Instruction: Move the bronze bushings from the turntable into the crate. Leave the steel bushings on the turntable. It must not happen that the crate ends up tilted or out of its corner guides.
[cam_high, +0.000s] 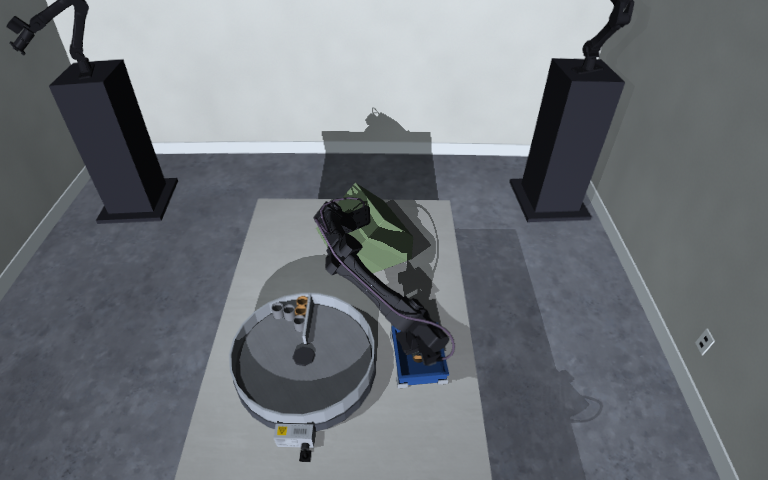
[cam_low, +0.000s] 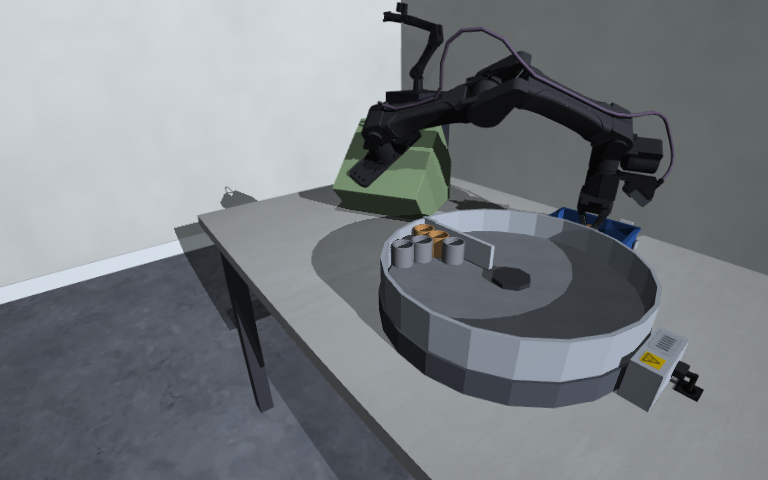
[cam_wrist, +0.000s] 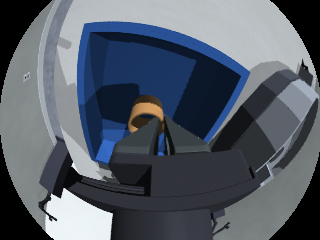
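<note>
My gripper (cam_wrist: 161, 119) is shut on a bronze bushing (cam_wrist: 146, 111) and holds it over the inside of the blue crate (cam_wrist: 156, 87). In the top view the gripper (cam_high: 419, 357) sits low in the crate (cam_high: 420, 362), right of the turntable (cam_high: 303, 356). In the exterior view the gripper (cam_low: 591, 217) dips behind the turntable's far rim into the crate (cam_low: 600, 227). On the turntable, two bronze bushings (cam_low: 430, 234) and three steel bushings (cam_low: 427, 249) stand clustered beside a divider wall (cam_low: 459, 243). The same cluster shows in the top view (cam_high: 291, 310).
A green base block (cam_high: 376, 229) holds the arm at the table's back. A grey control box (cam_low: 651, 362) with a yellow warning label sticks out from the turntable's front. Two black pillars (cam_high: 110, 138) with camera arms stand on the floor behind.
</note>
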